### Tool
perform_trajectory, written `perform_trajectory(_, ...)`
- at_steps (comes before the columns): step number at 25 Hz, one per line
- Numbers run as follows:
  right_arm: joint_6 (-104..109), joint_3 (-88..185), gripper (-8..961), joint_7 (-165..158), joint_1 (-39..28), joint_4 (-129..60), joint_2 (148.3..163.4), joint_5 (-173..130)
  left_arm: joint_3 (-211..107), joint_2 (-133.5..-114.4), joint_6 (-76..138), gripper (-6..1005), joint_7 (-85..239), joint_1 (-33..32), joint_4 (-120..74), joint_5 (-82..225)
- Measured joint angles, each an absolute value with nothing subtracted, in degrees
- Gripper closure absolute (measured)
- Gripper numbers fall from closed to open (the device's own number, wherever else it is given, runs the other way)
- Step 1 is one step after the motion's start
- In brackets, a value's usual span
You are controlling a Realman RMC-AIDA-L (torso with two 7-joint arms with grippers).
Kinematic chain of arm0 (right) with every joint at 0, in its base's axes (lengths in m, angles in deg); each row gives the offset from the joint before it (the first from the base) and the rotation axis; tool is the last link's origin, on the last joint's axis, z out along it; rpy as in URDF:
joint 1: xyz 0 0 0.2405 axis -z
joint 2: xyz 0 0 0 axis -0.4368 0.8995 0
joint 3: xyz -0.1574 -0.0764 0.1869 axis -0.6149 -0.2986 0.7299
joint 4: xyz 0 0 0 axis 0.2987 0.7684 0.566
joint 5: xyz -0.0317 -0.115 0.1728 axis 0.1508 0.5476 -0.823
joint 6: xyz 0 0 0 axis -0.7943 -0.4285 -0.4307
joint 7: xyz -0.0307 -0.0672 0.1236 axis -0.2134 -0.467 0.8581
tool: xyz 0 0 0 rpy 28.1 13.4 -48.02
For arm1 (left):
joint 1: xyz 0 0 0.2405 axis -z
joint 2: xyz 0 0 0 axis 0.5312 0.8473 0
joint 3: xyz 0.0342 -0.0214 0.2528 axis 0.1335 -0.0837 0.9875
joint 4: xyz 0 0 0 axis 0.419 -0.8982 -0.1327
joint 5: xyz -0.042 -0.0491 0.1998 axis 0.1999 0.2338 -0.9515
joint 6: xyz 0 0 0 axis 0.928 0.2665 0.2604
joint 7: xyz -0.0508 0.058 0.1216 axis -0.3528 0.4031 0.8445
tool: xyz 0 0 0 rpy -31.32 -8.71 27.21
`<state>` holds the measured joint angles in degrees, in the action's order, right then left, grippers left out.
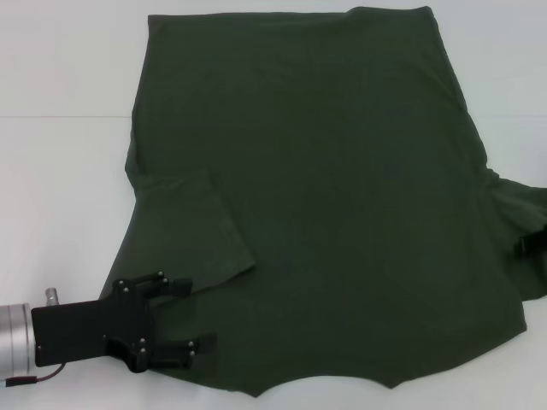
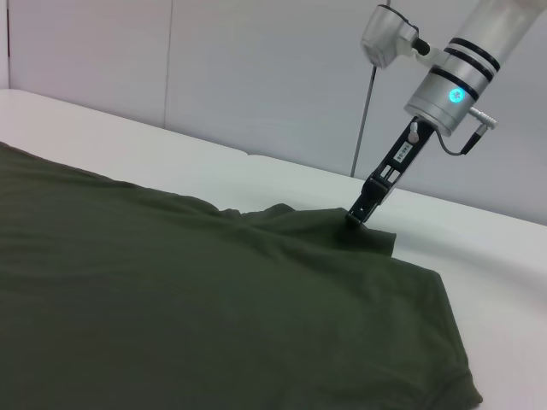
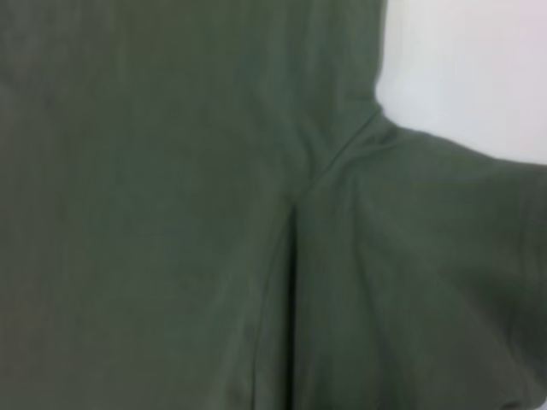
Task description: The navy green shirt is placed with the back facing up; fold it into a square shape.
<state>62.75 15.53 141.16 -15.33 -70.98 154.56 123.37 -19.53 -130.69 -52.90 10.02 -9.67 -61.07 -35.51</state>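
The navy green shirt (image 1: pixel 342 188) lies spread flat on the white table and fills most of the head view. Its left sleeve (image 1: pixel 192 226) is folded in over the body. My left gripper (image 1: pixel 193 316) is open and empty over the shirt's near left corner. My right gripper (image 1: pixel 533 243) shows only as a black tip at the right edge, by the bunched right sleeve (image 1: pixel 513 201). In the left wrist view the right gripper (image 2: pixel 356 216) is starting to close on a raised peak of that sleeve. The right wrist view shows the shirt fabric (image 3: pixel 171 213), the sleeve seam and a patch of the white table.
The white table (image 1: pixel 60 171) shows bare to the left of the shirt and at the far corners. The shirt's edge runs out of view at the right side. A grey wall (image 2: pixel 256 68) stands behind the table.
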Motion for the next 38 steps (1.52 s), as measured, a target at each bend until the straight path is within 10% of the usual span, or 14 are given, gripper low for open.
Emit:
perform_trajectory(5, 62.6, 15.6, 164, 141.2, -15.1, -71.1, 154.57, 123.4, -19.5, -130.73, -52.9, 92, 10.0, -9.7, -61.1, -35.5)
perform_trajectory(21, 62.6, 15.8, 872, 141.2, -15.5, -71.2, 154.59, 123.5, -19.6, -130.79, -52.9, 91, 10.0, -9.6, -61.1, -35.4)
perform_trajectory(38, 63.6, 22.0, 936, 140.9, -13.4, -77.2, 153.64, 123.0, -19.7, -130.55, -52.9, 91, 9.4, -9.5, -61.1, -35.1)
